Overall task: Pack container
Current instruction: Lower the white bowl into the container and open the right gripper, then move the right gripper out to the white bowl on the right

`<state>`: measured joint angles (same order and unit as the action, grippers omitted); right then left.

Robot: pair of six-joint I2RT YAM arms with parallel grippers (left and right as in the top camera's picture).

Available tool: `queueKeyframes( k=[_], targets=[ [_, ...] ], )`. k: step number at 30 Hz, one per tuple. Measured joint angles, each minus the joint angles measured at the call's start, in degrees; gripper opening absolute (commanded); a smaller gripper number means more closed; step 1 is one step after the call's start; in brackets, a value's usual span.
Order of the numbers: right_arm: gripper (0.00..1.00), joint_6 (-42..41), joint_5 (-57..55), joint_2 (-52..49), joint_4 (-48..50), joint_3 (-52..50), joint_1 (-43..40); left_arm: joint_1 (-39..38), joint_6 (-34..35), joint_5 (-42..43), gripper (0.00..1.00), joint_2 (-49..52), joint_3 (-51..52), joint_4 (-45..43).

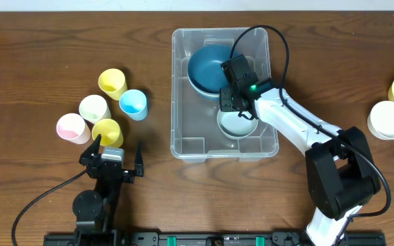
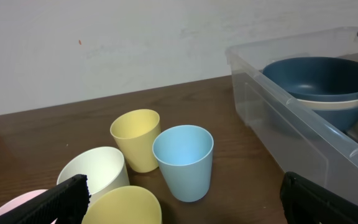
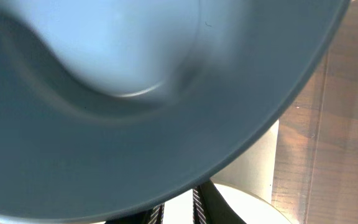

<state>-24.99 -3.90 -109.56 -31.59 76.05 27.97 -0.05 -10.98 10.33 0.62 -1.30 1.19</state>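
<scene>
Tabletop (image 1: 33, 41) is being viewed whole only from overhead. The container (image 1: 183, 147) is sitting at its centre, long axis running 12 to 6 o'clock.

Risks, judged:
- The right tool (image 1: 230, 102) is being held low inside the container, between the dark blue bowl (image 1: 207, 68) at 12 o'clock and the pale bowl (image 1: 241, 128) at 5 o'clock. A sideways move could knock either bowl, or drag the light container across the tabletop.
- The right tool is only slightly open, so a bowl rim may be being pinched or missed unnoticed.
- The left tool (image 1: 118, 147) is spread wide and empty, with a yellow cup (image 1: 107, 131) at its 12 o'clock. A careless advance could topple that cup into its neighbours.

Views:
- The left wrist view is showing the dark blue bowl nested in a paler one beneath, mostly hidden from overhead.
- The right wrist view is being filled by blurred blue bowl surface.
- Only overhead is showing the white bowl (image 1: 389, 119) at 3 o'clock.
</scene>
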Motion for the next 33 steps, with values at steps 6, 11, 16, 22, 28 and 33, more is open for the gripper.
queueKeyframes(
  k=[6, 11, 16, 22, 28, 33],
  targets=[
    [0.18, 0.8, 0.0, 0.0, -0.7, 0.6, -1.4, 0.0, 0.0, 0.0, 0.98, 0.0, 0.0, 0.0],
    [0.17, 1.6, -0.2, 0.0, -0.8, 3.1, -3.9, 0.0, 0.0, 0.0, 0.98, 0.0, 0.0, 0.0],
    [0.15, 2.1, 0.5, 0.0, -2.4, 4.0, -4.4, 0.0, 0.0, 0.0, 0.98, 0.0, 0.0, 0.0],
    [0.14, 2.5, 1.1, -0.1, -11.7, 9.6, -4.4, 0.0, 0.0, 0.0, 0.97, 0.0, 0.0, 0.0],
    [0.55, 1.7, 0.2, 0.2, -29.1, 23.9, -4.9, 0.0, 0.0, 0.0, 0.98, 0.0, 0.0, 0.0],
    [0.84, -0.6, -1.4, 2.7, -41.8, 33.9, -9.7, 0.0, 0.0, 0.0, 0.98, 0.0, 0.0, 0.0]
  ],
)
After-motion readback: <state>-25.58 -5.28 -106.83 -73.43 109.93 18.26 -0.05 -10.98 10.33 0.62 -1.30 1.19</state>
